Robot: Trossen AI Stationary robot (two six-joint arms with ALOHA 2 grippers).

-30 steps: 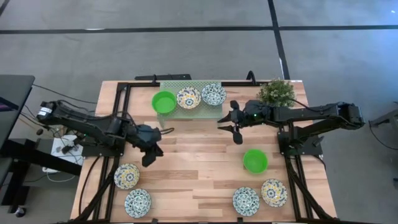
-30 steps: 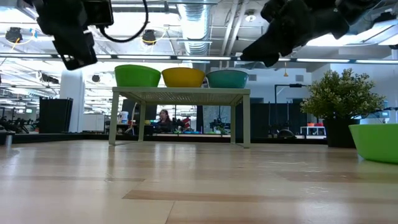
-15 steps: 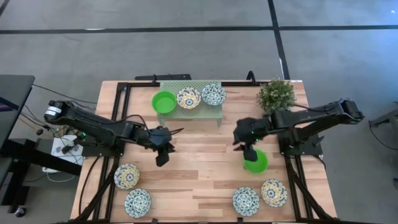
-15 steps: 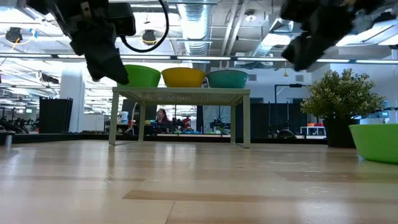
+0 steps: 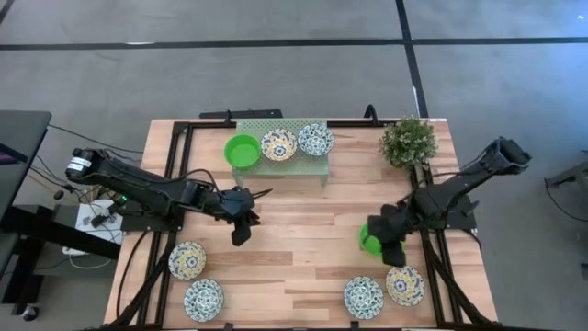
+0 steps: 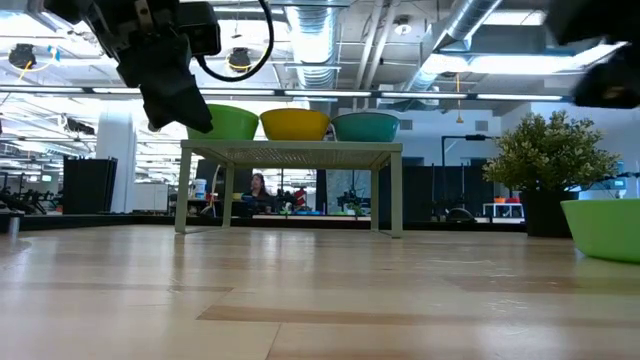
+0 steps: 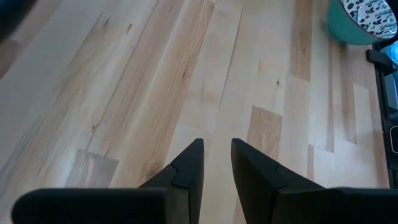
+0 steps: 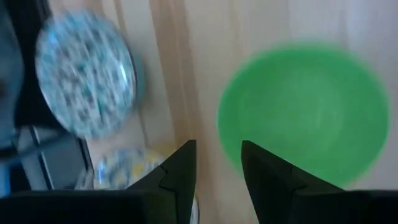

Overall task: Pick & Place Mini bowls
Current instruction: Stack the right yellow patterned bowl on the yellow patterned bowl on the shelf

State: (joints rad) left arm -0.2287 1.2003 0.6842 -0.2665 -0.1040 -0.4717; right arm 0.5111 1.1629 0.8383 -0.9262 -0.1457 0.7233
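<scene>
- Mini bowls on rack: three, in a row on the pale green mesh rack [image 5: 312, 168] at upper centre of the high view. Left to right: plain green bowl [image 5: 243, 151], yellow-blue floral bowl [image 5: 278, 144], blue floral bowl [image 5: 315, 140]. In the low view the same three stand on the rack top at centre frame, well above the tabletop [image 5: 294, 230].
- Mini bowl, plain green, loose [image 5: 368, 238]: right of centre in the high view, resting on the tabletop, partly covered by the right hand. In the right wrist view it fills the right half of the frame [image 8: 305, 112], just beyond the fingertips.
- Mini bowls, lower right of the high view: blue floral [image 5: 363, 297] and yellow-blue floral [image 5: 405, 285], side by side near the tabletop's front edge.
- Mini bowls, lower left of the high view: yellow-blue floral [image 5: 187, 260], with blue floral [image 5: 203, 300] below it.
- Right hand [image 5: 390, 243]: directly over the loose green bowl's right part; fingers slightly parted, holding nothing.
- Left hand [image 5: 242, 221]: left of centre in the high view, raised over bare tabletop, well apart from every bowl; fingers nearly together with a narrow gap, holding nothing. It shows at upper left of the low view [image 6: 180, 100].
- Potted plant [image 5: 409, 140]: upper right of the tabletop, right of the rack.
</scene>
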